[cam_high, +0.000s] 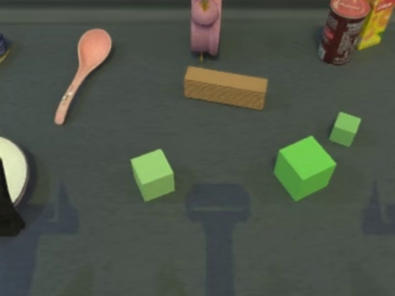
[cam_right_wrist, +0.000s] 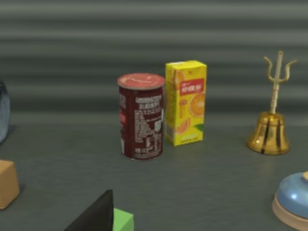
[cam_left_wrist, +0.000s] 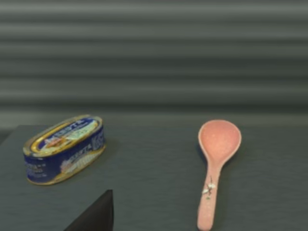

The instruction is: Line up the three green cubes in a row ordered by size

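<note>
Large green cube (cam_high: 305, 167): bright green, on the table right of centre, turned at an angle to the table's edges.
Small green cube (cam_high: 345, 128): near the large cube, toward the right edge and a little farther back; apart from it. One green corner (cam_right_wrist: 122, 220) shows in the right wrist view, behind a dark gripper part.
Medium green cube (cam_high: 152, 174): paler green, left of centre, well apart from the other two, roughly level with the large cube.
Row: not formed; the three cubes lie scattered.
Left gripper: only a dark finger part (cam_left_wrist: 95, 214) shows in the left wrist view; jaws cannot be told; nothing seen held.
Right gripper: only a dark finger part (cam_right_wrist: 94, 213) shows in the right wrist view; jaws cannot be told; nothing seen held.
Arms: neither reaches among the cubes in the top view.
Tan wooden block (cam_high: 225, 87): long, behind the cubes, near the middle of the table.
Pink spoon (cam_high: 83, 71): back left, bowl toward the far edge.
Blue tin (cam_left_wrist: 65, 148): flat oval can, beside the spoon, toward the left edge.
Red can (cam_high: 340, 31): upright, back right corner.
Yellow juice carton (cam_right_wrist: 186, 102): upright, just beside the red can.
Brass bell (cam_right_wrist: 269, 126): upright, right wrist view only.
</note>
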Tool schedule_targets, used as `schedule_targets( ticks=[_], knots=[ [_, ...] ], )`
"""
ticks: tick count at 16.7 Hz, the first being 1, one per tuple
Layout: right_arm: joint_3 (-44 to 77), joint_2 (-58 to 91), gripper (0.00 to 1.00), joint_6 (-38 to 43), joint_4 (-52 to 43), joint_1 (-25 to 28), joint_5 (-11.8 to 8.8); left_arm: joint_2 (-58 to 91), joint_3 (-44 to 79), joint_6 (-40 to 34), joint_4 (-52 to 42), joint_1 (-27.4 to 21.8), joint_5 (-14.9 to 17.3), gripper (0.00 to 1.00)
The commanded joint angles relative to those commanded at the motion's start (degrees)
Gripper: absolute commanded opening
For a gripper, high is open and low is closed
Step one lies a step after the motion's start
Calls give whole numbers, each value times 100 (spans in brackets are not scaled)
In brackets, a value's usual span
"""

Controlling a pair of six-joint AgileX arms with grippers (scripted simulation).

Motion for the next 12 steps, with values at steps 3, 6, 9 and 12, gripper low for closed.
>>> schedule_targets(
  ticks=[3,6,9,12],
  knots=[
    [56,56,100,-28,-39,4,1,0,0,0,0,0,0,100],
    [580,588,100,-290,-400,51,2,0,0,0,0,0,0,100],
    [1634,1660,100,-774,-1065,147,-8,0,0,0,0,0,0,100],
    [3108,3271,100,-1419,-1967,272,-17,0,0,0,0,0,0,100]
  ],
)
